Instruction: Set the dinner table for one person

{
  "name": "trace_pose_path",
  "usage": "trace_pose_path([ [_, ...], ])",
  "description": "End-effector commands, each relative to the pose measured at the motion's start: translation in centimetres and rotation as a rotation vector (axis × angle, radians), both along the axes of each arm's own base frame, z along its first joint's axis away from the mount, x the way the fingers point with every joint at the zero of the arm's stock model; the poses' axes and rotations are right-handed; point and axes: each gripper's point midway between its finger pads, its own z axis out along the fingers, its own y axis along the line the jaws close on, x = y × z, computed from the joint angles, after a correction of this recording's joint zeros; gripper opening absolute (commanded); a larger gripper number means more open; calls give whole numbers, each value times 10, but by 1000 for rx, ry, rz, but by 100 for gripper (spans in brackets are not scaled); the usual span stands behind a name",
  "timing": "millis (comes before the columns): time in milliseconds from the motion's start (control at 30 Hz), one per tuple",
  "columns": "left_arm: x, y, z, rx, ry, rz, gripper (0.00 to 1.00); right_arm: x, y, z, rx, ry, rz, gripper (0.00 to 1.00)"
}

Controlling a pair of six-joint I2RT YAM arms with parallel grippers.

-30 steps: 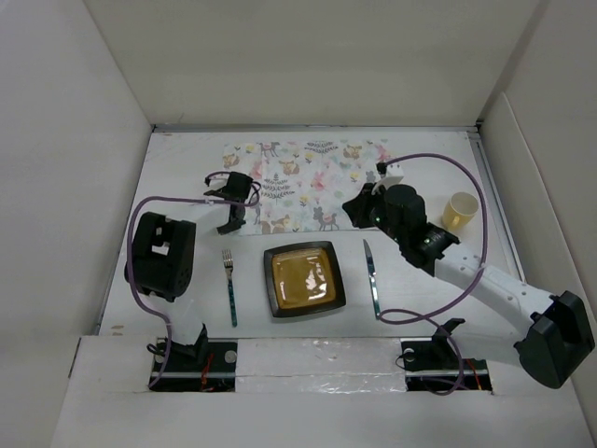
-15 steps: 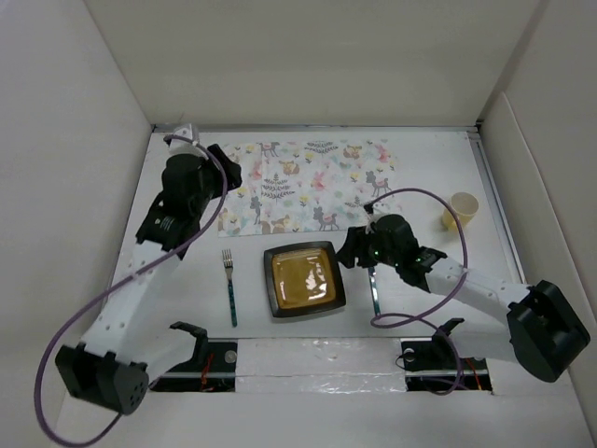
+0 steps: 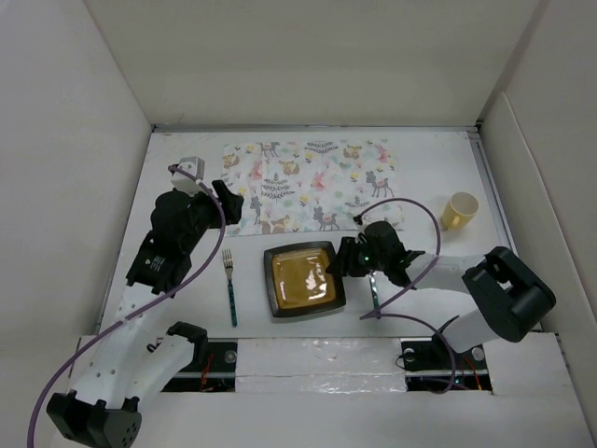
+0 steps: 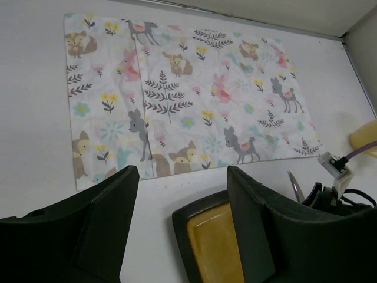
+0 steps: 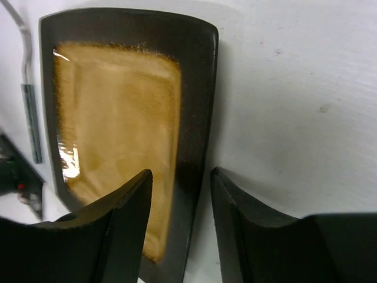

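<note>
The dinner table (image 3: pixel 429 168) is a white surface with a dark square plate (image 3: pixel 303 280) at its near middle, the plate's centre amber. My right gripper (image 3: pixel 343 261) stands open at the plate's right rim. In the right wrist view the gripper (image 5: pixel 179 172) straddles the plate (image 5: pixel 118 88), one finger over the amber centre, the other over bare table. My left gripper (image 3: pixel 231 207) hangs open by the printed mat's (image 3: pixel 312 185) near left corner. In the left wrist view it (image 4: pixel 179 171) is empty, high above the table.
A fork (image 3: pixel 229 285) lies left of the plate. A knife (image 3: pixel 374 291) lies right of it, partly under my right arm. A yellow cup (image 3: pixel 460 210) stands at the right. White walls close the table on three sides.
Both grippers were shut and now stand open. The right gripper came down from the mat's right end to the plate's right rim. The left arm swung out, then back toward the mat's near left corner.
</note>
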Motion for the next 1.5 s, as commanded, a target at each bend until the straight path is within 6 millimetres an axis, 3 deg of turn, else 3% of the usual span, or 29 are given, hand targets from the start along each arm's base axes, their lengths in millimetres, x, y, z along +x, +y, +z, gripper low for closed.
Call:
trace_pose_path([
  [0,-2,7,16,21,-78,15,59,5,1,-2,87,24,-38,48],
  [133,-10,11,29,9,-130,21,58,2,-3,-12,114,55,-61,44],
  [367,-9,18,28,15,-125,64,58,-9,9,-35,160,139,6,40],
  [467,-8,18,24,20,-115,64,58,-9,12,-33,192,134,13,21],
  [500,-8,19,25,20,-117,65,58,-8,14,-31,195,123,21,9],
  [567,-7,20,26,21,-123,71,58,-5,14,-22,195,105,19,0],
  [667,-7,20,25,22,-117,73,57,0,19,-2,200,56,40,0],
  [800,-8,21,26,22,-125,80,57,14,34,63,263,-59,83,0],
  [967,-7,21,27,19,-124,81,57,62,46,160,418,-219,44,0],
  [1033,-8,22,26,19,-122,82,57,81,45,184,461,-256,8,0],
  [1067,-8,21,26,18,-121,76,57,96,42,185,464,-265,-21,0],
  [1100,-9,21,27,17,-125,78,57,111,44,205,496,-320,-29,0],
  [1133,-9,21,28,15,-129,78,57,122,42,211,511,-335,-45,0],
  [1167,-9,21,28,15,-128,80,57,145,33,201,501,-331,-97,0],
  [1233,-10,21,27,15,-125,78,57,172,28,220,550,-359,-118,0],
  [1267,-10,20,28,12,-125,71,57,189,28,205,547,-330,-138,0],
  [1300,-10,20,28,11,-128,70,57,208,21,222,570,-355,-153,0],
  [1367,-10,20,28,11,-128,70,57,225,22,217,563,-332,-157,0],
  [1400,-10,19,28,11,-127,68,57,239,19,201,543,-304,-177,0],
  [1433,-10,19,28,10,-126,64,57,256,19,211,549,-320,-178,0],
  [1467,-10,18,28,9,-126,62,57,257,18,209,545,-316,-187,0],
])
